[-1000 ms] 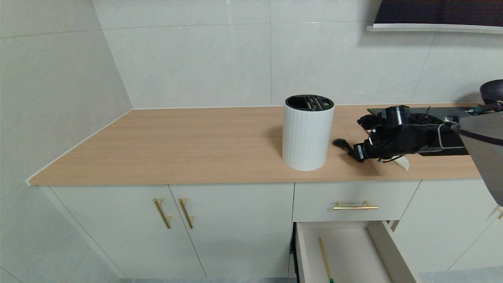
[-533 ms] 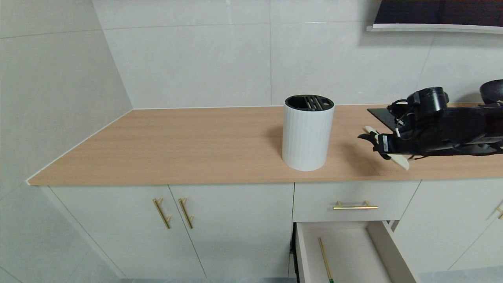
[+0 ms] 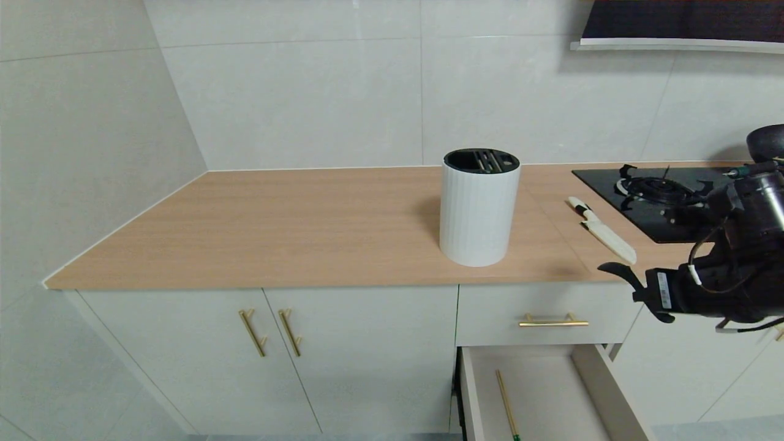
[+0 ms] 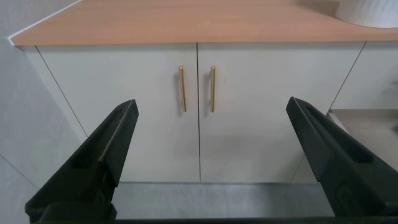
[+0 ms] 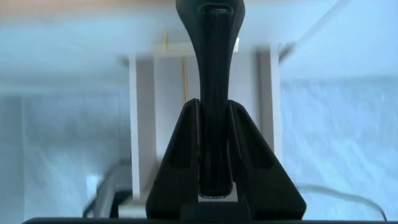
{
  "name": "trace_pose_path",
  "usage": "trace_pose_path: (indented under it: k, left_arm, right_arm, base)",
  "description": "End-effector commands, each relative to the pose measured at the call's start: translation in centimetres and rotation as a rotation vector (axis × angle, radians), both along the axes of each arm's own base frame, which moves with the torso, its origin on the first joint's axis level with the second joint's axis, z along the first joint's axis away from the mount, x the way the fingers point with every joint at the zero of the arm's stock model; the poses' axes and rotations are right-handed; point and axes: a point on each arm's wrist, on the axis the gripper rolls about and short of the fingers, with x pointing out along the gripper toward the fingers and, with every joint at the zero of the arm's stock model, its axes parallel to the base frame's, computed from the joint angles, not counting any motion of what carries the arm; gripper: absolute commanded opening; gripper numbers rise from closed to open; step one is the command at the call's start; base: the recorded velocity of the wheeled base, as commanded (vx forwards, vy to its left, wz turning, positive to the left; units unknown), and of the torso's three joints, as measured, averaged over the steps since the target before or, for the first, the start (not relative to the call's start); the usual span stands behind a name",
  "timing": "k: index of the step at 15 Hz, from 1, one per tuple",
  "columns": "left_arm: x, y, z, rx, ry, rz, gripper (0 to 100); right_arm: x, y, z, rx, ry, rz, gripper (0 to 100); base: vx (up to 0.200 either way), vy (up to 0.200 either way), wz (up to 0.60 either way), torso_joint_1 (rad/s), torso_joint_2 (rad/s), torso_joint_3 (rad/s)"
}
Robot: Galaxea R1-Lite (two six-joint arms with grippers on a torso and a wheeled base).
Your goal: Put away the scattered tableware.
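Observation:
My right gripper point(image 3: 649, 294) hangs past the counter's front edge, above the right side of the open drawer point(image 3: 591, 383). It is shut on a black utensil point(image 3: 615, 269), whose slim black handle point(image 5: 210, 50) sticks out between the fingers in the right wrist view. A cream-and-black knife point(image 3: 601, 229) lies on the wooden counter point(image 3: 306, 226), right of the white ribbed utensil holder point(image 3: 479, 208). A chopstick point(image 3: 507, 404) lies in the drawer. My left gripper point(image 4: 211, 106) is open and empty, low in front of the cabinet doors point(image 4: 196, 112).
A black gas hob point(image 3: 658, 190) sits at the counter's right end, with a dark pan point(image 3: 765, 142) behind it. A shut drawer with a gold handle point(image 3: 554, 320) is above the open one. The counter left of the holder is bare wood.
My right arm has lifted the black utensil from the counter beside the holder and carried it right and back toward me, past the counter's edge. The knife it covered now lies in plain sight.

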Motion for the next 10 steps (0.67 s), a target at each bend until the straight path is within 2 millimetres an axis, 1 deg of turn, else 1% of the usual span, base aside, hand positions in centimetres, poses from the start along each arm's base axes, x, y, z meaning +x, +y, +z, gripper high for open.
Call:
trace_pose_path:
  k: [1, 5, 7, 10]
  left_arm:
    - [0.0, 0.0, 0.0, 0.000, 0.000, 0.001, 100]
    - [0.0, 0.0, 0.0, 0.000, 0.000, 0.001, 100]
    - [0.0, 0.0, 0.0, -0.002, 0.000, 0.001, 100]
    - [0.0, 0.0, 0.0, 0.000, 0.000, 0.001, 100]
  right_arm:
    - [-2.1, 0.7, -0.8, -0.030, 0.026, 0.016, 0]
    - [-1.5, 0.8, -2.2, -0.050, 0.077, 0.015, 0]
    - [-1.5, 0.8, -2.2, -0.050, 0.077, 0.015, 0]
    - [-1.5, 0.8, -2.2, -0.050, 0.078, 0.015, 0]
  base:
    - [0.000, 0.000, 0.00, 0.000, 0.00, 0.000]
    - [0.000, 0.000, 0.00, -0.013, 0.03, 0.023]
    - [0.000, 0.000, 0.00, -0.139, 0.35, 0.215]
    - [0.000, 0.000, 0.00, -0.181, 0.47, 0.286]
